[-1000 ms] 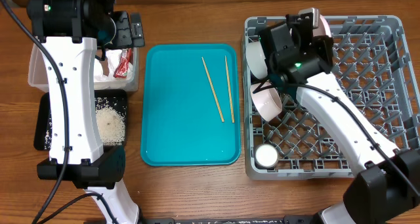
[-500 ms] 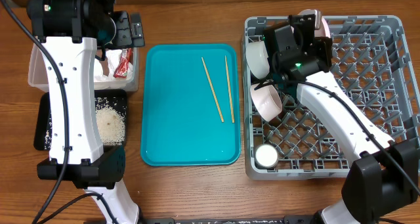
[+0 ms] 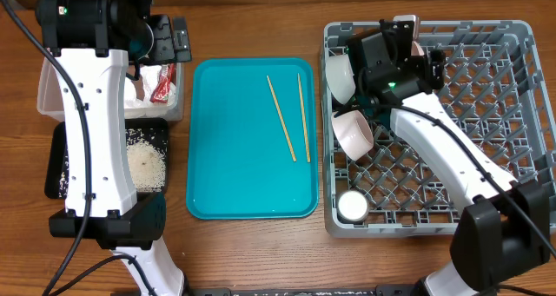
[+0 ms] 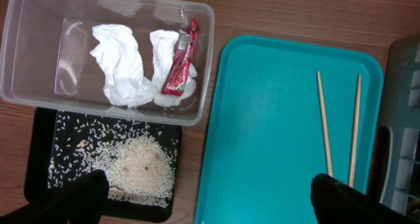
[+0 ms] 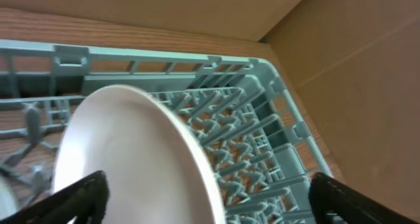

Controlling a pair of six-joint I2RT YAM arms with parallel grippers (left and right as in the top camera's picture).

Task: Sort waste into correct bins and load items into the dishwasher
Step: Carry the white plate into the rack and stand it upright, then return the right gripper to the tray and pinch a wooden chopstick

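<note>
Your left claw [image 4: 213, 199] hangs over the left side of the wooden worktop [image 3: 252, 27]. Its fingers are spread wide and hold nothing.

Below it is the clear tub [image 4: 39, 86]. Inside are two crumpled napkins [image 4: 118, 66], with the red wrapper [image 4: 178, 63] lying against the right one. The black tray [image 4: 39, 158] touches the tub's near side. It holds a heap of rice [image 4: 138, 171] with loose grains scattered around it.

Just right of both bins is the teal tray [image 4: 262, 152]. The two chopsticks [image 4: 323, 122] lie on its right half, close together but apart, running lengthwise.

The grey rack [image 3: 486, 36] stands at the right of the worktop. Along its left wall a bowl [image 3: 340, 77] lies on its side, and nearer you a second bowl [image 3: 354, 133] does the same. The cup [image 3: 352, 207] sits in the near left corner.

Your right claw [image 5: 213, 198] is over the rack's far left part. Its fingers are spread, and the pale plate [image 5: 131, 158] stands tilted on edge between them, above the pegs. There is a clear gap between the plate's rim and the right finger. The left finger overlaps the plate's edge in the wrist view, and you cannot tell whether they touch.
</note>
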